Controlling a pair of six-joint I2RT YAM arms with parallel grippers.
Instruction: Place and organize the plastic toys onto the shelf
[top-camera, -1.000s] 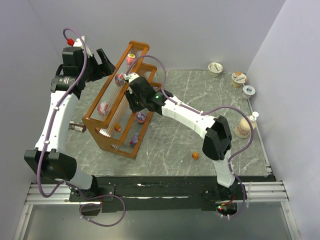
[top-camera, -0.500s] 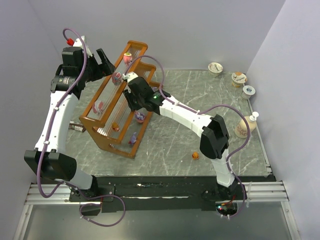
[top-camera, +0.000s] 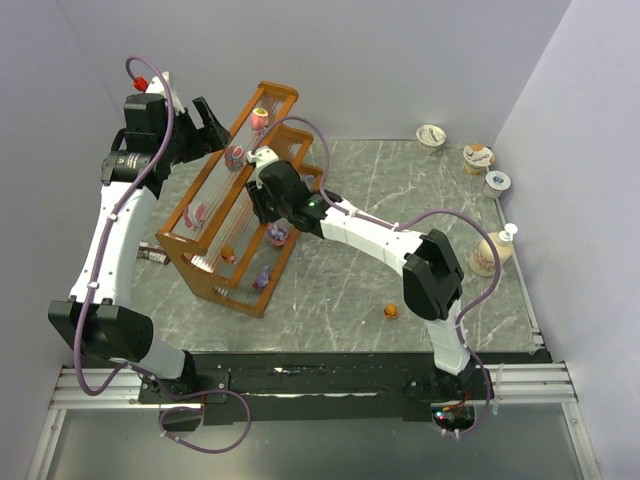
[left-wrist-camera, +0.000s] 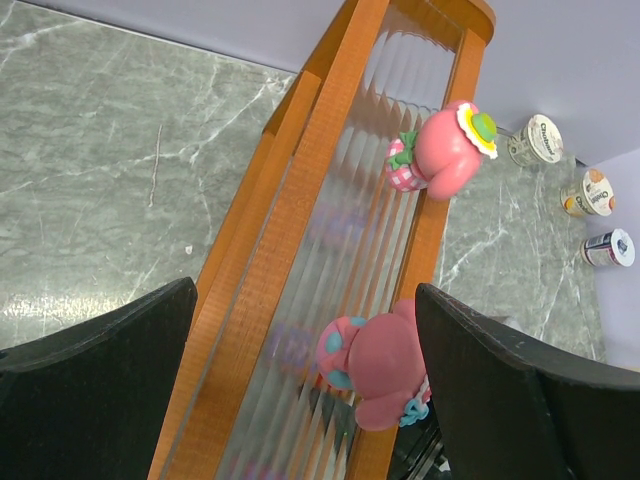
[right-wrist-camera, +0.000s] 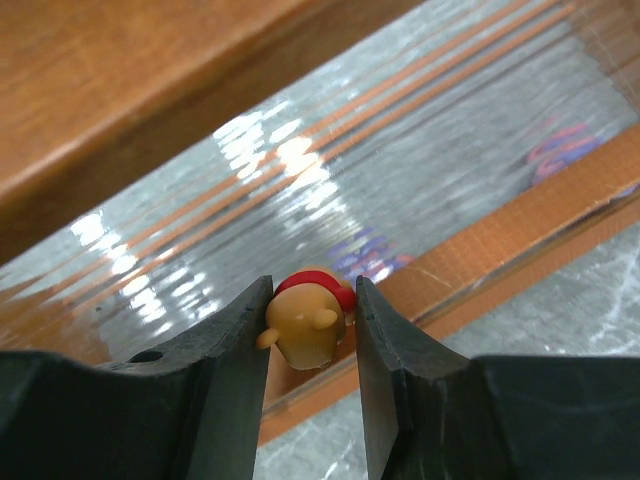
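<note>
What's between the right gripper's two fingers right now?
A small orange toy with a red top, pinched by the right gripper just in front of a ribbed tier of the shelf. The right wrist view shows it.

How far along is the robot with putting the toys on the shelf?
Nearly done. Pink toys already sit high on the shelf, and purple ones are on its lower tiers. The right gripper is holding a small orange figure right at the shelf, not let go yet. One orange toy lies on the table, waiting.
</note>
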